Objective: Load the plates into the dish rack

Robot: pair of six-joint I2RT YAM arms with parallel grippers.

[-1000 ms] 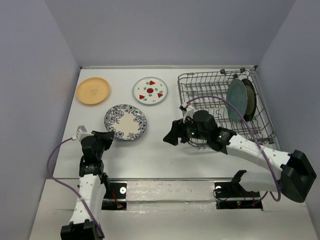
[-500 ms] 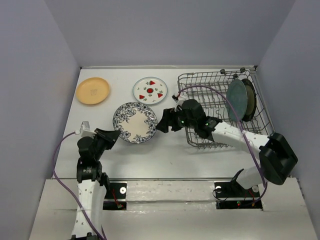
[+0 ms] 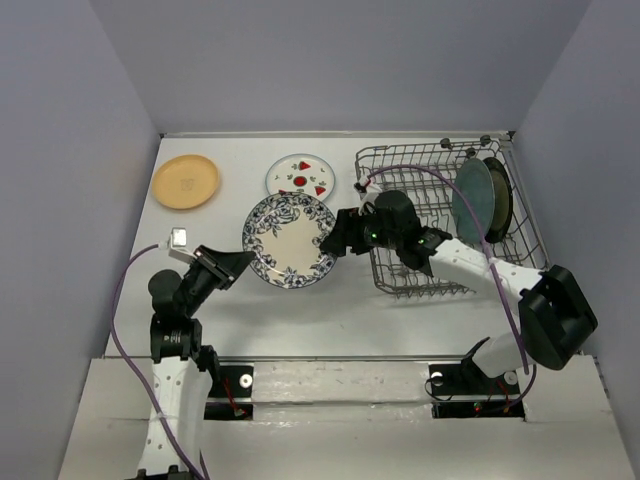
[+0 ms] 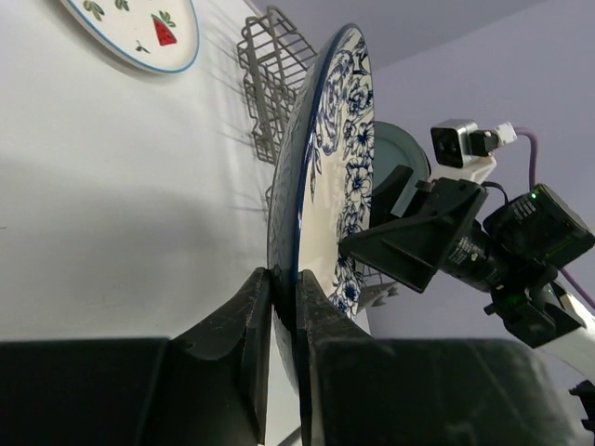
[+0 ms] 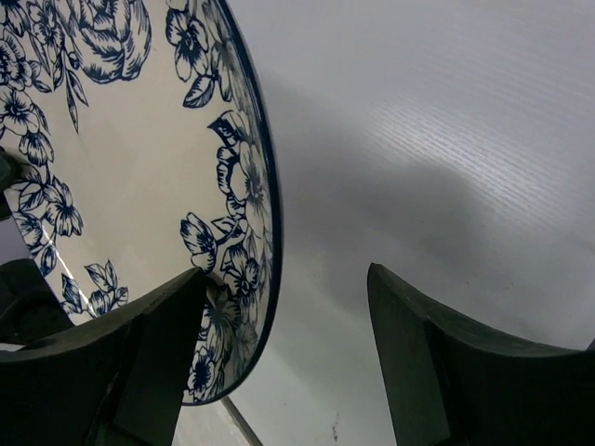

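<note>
I've got my left jaws clenched on the near-left rim of the blue floral plate (image 3: 290, 240), which is tilted up off the desk (image 3: 300, 320) mid-way just left of the rack (image 3: 425, 152), right jaws released wide around its right rim, teal plate (image 3: 475, 190) and brown-rimmed plate (image 3: 500, 195) upright in the rack's right end.

White arms (image 3: 480, 281) with black joints (image 3: 558, 318), black jaws and purple cables (image 3: 113, 312).

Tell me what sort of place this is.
Probably a robot test booth, not a kitchen: plain walls box in a white table holding a wire dish rack and loose plates.
</note>
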